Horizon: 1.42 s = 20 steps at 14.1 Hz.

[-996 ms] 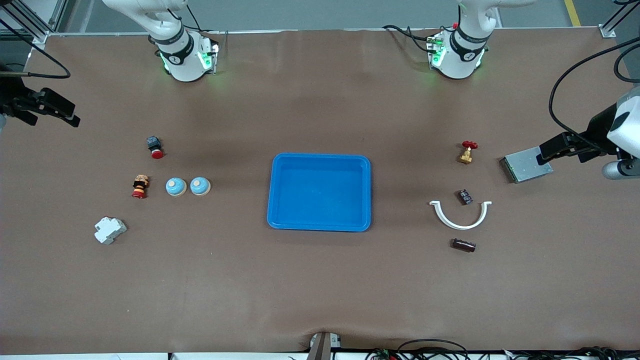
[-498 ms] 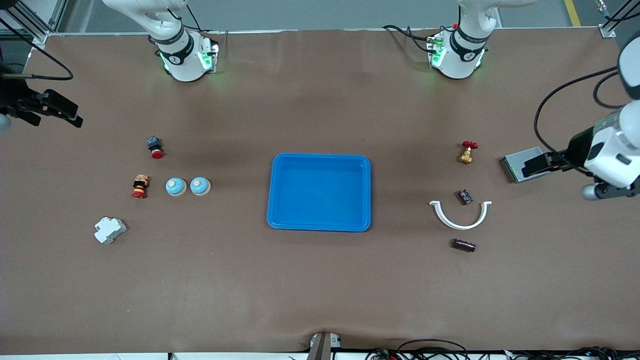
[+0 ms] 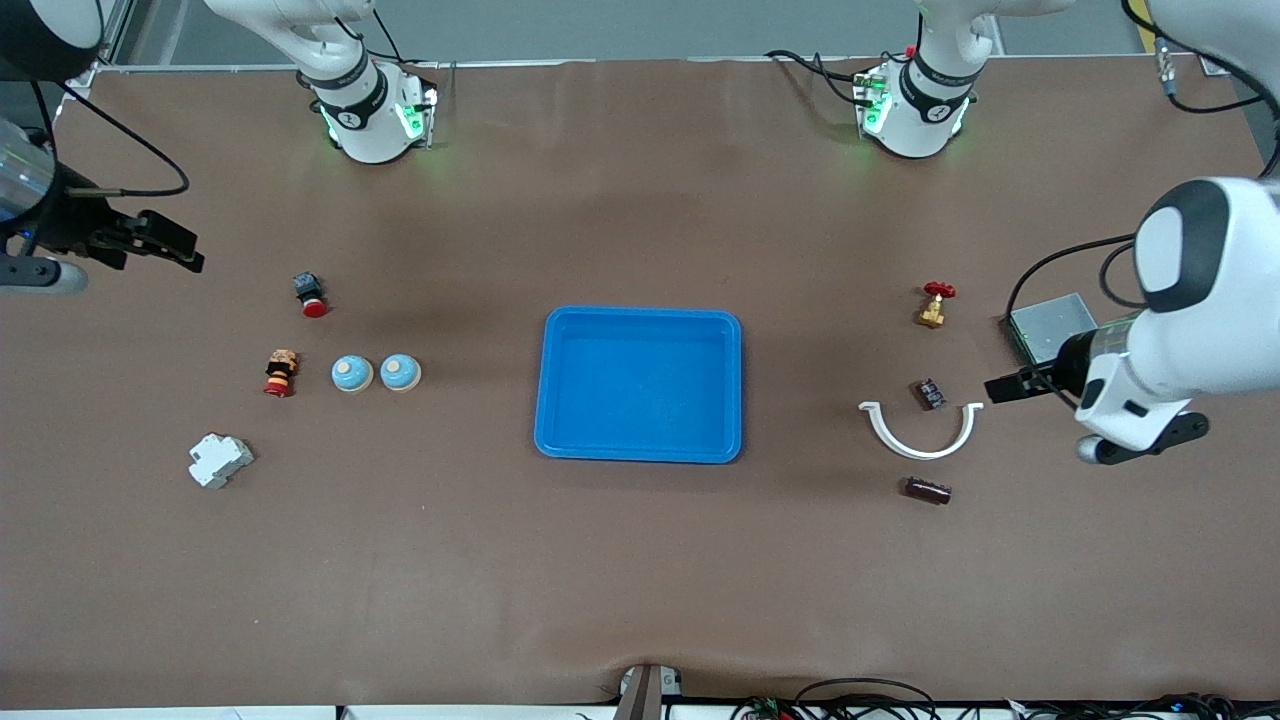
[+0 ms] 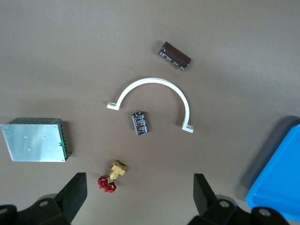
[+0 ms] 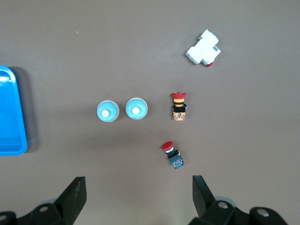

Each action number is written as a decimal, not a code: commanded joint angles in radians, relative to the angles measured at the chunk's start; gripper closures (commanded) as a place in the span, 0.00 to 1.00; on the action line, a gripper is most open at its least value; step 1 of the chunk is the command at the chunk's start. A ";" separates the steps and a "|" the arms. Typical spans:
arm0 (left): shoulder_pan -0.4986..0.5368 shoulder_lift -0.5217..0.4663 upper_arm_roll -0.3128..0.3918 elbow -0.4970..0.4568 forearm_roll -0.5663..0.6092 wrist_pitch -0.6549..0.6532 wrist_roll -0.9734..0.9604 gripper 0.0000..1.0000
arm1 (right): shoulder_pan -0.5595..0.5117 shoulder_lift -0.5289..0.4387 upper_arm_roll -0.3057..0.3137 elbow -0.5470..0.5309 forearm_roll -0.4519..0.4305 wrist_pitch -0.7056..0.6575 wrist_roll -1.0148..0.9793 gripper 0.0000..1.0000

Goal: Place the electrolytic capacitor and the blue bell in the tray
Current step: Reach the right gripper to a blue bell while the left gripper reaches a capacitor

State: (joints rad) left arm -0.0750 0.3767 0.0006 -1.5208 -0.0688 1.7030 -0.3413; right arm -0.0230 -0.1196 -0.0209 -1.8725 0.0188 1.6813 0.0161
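So nothing's been picked yet, both targets sit on the worktop (image 3: 640, 580) and the tray (image 3: 640, 450) is completely empty.

There are two electrolytic capacitors down at the left arm's end. The smaller capacitor (image 3: 932, 393) lies inside the curve of a white half-ring clamp (image 3: 921, 432), not touching it as far as I can tell; the bigger capacitor (image 3: 927, 490) lies nearer the front camera, in the open. My guess: both are light, rigid little cylinders with a slick sleeve, lying on their sides, so they'll want to roll. I'd pinch across the round body at mid-length, fingers square to the axis. The bigger one looks easier since the clamp won't crowd the fingers.

The blue bells are a pair too, bell one (image 3: 352, 374) and bell two (image 3: 400, 372), just beside each other at the right arm's end. They're domed and probably smooth metal, so a grip high on the dome could slip off. I'd go low around the base rim. Bell two is closer to the tray.

The left end effector (image 4: 137, 197) hangs over the capacitor area with fingers spread wide. The right end effector (image 5: 136, 199) hovers near the bells, also wide open and empty.
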 commanded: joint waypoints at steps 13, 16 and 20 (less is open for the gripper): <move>-0.016 0.091 0.001 -0.223 0.090 0.293 -0.255 0.00 | 0.118 0.017 -0.001 -0.454 0.015 0.584 0.208 0.00; -0.017 0.096 -0.001 -0.262 0.090 0.383 -0.336 0.00 | 0.161 0.099 -0.001 -0.511 0.015 0.745 0.281 0.00; -0.012 0.076 -0.001 -0.335 0.086 0.454 -0.367 0.00 | 0.239 0.240 -0.001 -0.519 0.015 0.903 0.404 0.00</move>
State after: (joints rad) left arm -0.0871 0.4887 0.0009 -1.7966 -0.0003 2.1124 -0.6809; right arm 0.1865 0.0610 -0.0160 -2.3988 0.0251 2.5343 0.3751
